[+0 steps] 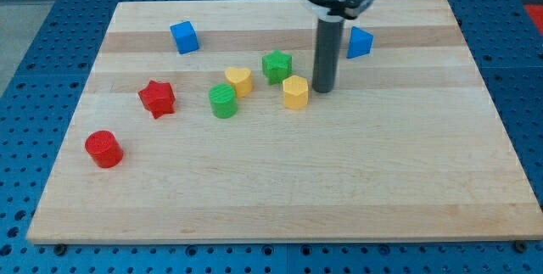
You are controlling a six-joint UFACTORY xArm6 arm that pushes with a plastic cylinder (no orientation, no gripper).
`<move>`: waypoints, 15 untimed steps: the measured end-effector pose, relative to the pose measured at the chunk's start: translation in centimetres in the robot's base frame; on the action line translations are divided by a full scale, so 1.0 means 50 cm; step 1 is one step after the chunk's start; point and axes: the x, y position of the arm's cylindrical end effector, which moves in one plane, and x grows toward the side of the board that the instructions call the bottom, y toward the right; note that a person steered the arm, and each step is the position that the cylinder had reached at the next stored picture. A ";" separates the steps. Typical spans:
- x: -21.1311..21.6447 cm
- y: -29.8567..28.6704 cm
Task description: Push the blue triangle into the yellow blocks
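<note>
Blue triangle point(360, 42) sits in the upper right of the frame, near the far edge of the counter point(280, 189), well clear of its targets. My tip point(322, 90) rests lower and to the left of it, just beside the yellow hexagonal block point(295, 92) at mid-frame, so the rod stands roughly between the triangle and the yellow pieces rather than behind the triangle. I judge that I must bring the tip round to the triangle's upper-right side before any push toward the lower left can work. The rig carries no gripper, only this rod, so nothing is held or clamped.

The yellow heart-shaped block point(240, 80) lies further left, with the green star-shaped block point(277, 66) between and slightly above the two yellows; it could be struck first on a direct line. A green cylinder point(223, 101) sits just below-left of the heart. Well apart, at the left, are the red star point(157, 97), the red cylinder point(103, 148) and the blue cube point(184, 36).
</note>
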 end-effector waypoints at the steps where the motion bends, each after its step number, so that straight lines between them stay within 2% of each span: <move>1: 0.005 -0.094; 2: 0.003 -0.090; 4: 0.002 0.208; 5: -0.093 0.273; 6: -0.260 0.247; 7: -0.294 0.160; 9: -0.093 0.130; 10: -0.086 0.130; 11: -0.143 0.173; 12: -0.142 0.280; 13: -0.053 0.292; 14: 0.020 0.150; 15: 0.046 0.056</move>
